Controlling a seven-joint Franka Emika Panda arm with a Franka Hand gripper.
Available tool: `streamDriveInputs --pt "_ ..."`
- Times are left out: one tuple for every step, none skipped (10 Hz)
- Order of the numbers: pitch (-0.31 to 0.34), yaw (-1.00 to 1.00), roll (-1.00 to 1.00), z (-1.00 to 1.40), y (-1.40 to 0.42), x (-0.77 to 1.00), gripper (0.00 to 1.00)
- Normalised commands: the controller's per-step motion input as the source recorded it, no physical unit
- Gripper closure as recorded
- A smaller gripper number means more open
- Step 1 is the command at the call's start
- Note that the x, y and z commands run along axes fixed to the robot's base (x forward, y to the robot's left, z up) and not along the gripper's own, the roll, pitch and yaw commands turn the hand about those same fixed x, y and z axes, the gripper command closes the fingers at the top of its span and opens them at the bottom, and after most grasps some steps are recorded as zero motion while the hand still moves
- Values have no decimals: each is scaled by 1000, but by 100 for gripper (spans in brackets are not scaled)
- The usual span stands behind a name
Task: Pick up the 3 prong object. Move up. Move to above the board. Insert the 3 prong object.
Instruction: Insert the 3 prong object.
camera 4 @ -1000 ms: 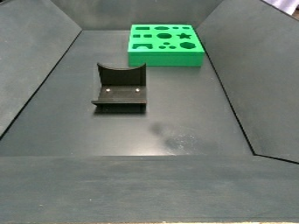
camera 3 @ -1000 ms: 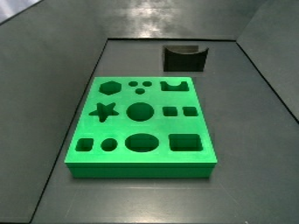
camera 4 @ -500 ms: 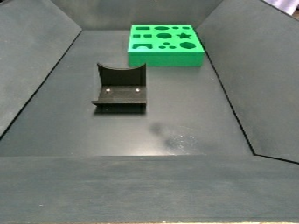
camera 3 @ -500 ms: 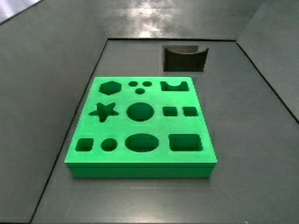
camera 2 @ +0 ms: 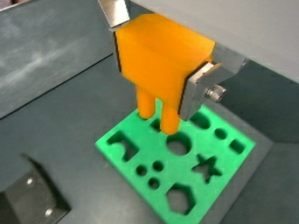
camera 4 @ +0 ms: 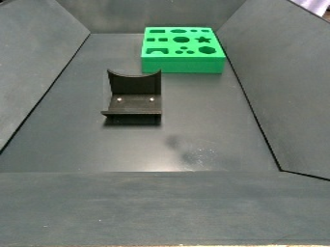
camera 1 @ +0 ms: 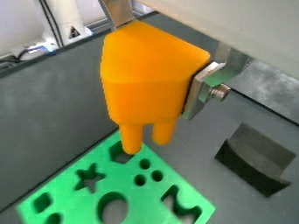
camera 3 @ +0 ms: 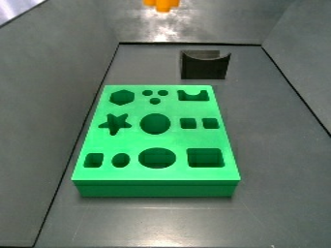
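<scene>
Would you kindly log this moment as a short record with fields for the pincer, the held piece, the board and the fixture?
pincer: high above the board, shut on the orange piece
held piece: orange-yellow plastic 3 prong object, legs pointing down, not yet inserted
board: flat bright-green slab with shaped cutouts, lying on the floor, cutouts empty
fixture: dark L-shaped bracket, apart from the board

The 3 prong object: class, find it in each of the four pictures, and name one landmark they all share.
Wrist view: the 3 prong object fills the centre, held in the claw, high above the board.
Wrist view: centre again, above the board.
Side view: only an orange tip at the top edge.
Side view: not in it.
Shared landmark: the green board.
</scene>
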Motion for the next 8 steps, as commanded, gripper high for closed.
streamDriveInputs --pt "-69 106 137 -586 486 111 100" --pt "-120 266 64 -626 369 143 100" --pt "-116 623 23 -517 240 231 100" --pt "-131 774 0 -534 154 117 100" --pt "-133 829 -43 -543 103 97 100" --pt "-106 749 -29 -329 40 280 100" --pt "-104 43 -64 -29 -9 34 100" --pt "-31 374 40 -346 0 223 100"
